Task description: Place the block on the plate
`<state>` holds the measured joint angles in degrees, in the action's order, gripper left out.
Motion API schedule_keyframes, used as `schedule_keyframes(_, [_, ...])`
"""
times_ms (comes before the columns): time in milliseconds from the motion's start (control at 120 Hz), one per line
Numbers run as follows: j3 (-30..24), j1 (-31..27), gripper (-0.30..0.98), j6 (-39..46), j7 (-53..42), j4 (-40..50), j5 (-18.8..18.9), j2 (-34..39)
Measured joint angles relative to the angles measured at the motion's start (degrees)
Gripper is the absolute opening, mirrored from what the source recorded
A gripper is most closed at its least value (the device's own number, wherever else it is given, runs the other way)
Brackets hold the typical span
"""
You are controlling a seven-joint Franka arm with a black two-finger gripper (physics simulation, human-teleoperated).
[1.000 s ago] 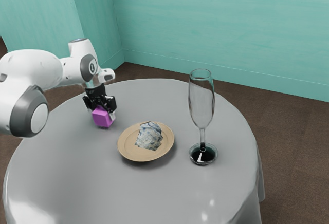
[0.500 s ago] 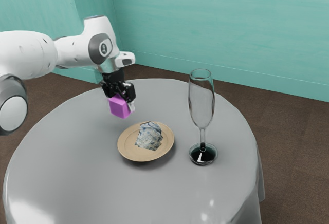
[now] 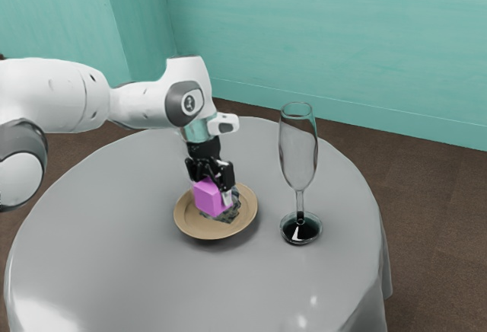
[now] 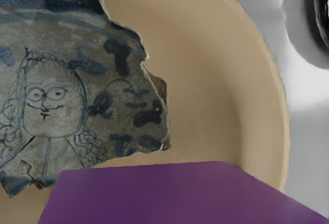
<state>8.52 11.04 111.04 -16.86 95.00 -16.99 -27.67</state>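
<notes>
Block (image 3: 208,199) is up in the gripper (image 3: 214,189), clamped between the two fingers, over the plate (image 3: 186,219) in the exterior view. Can't tell whether its underside touches anything; most likely there's a bit of air left. Step in hand looks like the final lower, with release to follow. Main risk: the painted pottery shard (image 4: 61,106) on the plate. It takes up much of the middle, and the wrist view has the block's edge right by the shard's broken edge. Come straight down with any overlap and the block lands partly on the shard, sits tilted, then tips or slides once the gripper lets go. Pressing down could also shove the shard along the plate, or lever it up if the load lands near its edge. Shifting away from the shard has its own cost: bare plate beside it is limited, so overdo it and the block ends up on the raised rim and slides off onto the tabletop (image 3: 114,260). Release too high and it drops, maybe bounces off the shard. Push too low and the block jams against the plate, twists in the grip or skids the plate. Opening could be a problem too: a finger spreading on the shard side may nudge it, or drag the block if one side sticks. Champagne flute (image 3: 298,149) stands just beside the plate, tall and narrow; lowest-odds failure, but a wide sideways correction or a sloppy retreat toward it could topple it.
</notes>
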Motion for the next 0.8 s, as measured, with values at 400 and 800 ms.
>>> schedule_keyframes(400, [-0.2, -0.1, 0.55, 4.7, 0.2, -0.8, 0.3, -3.5])
schedule_keyframes(800, [-0.3, 0.8, 0.67, 3.8, 0.1, -0.5, 4.8, 5.5])
